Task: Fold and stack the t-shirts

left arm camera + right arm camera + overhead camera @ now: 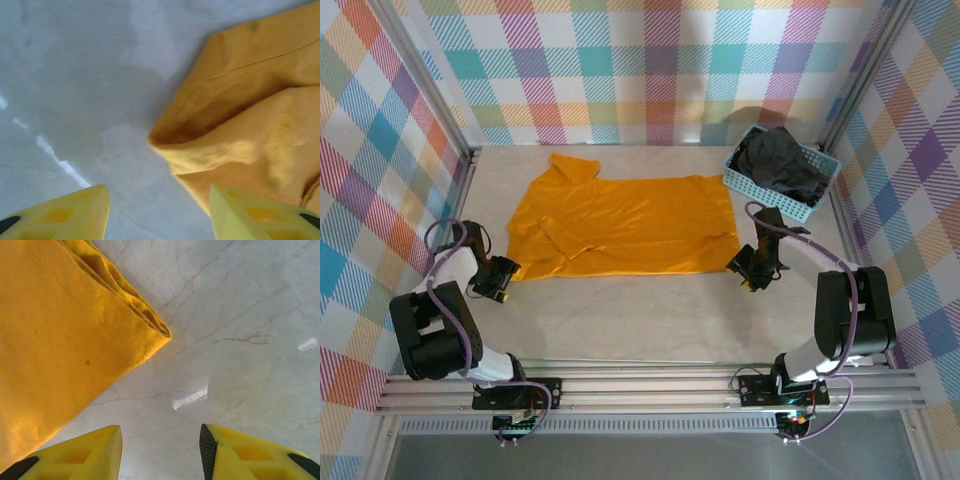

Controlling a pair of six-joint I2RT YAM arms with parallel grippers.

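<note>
Orange t-shirt (630,225) spread flat on the table (650,320), probably for folding, with left tool (500,278) and right tool (748,272) poised at its two near corners, each half open and empty. Charcoal t-shirt (780,165) lies bunched in the basket (765,197) at far right, its outline hard to make out.

Left arm (430,330) and right arm (850,310): black joints, white links, purple cables (472,343). Left gripper (157,192) and right gripper (160,430): yellow wedge fingers (240,455), black pads (206,447).
</note>
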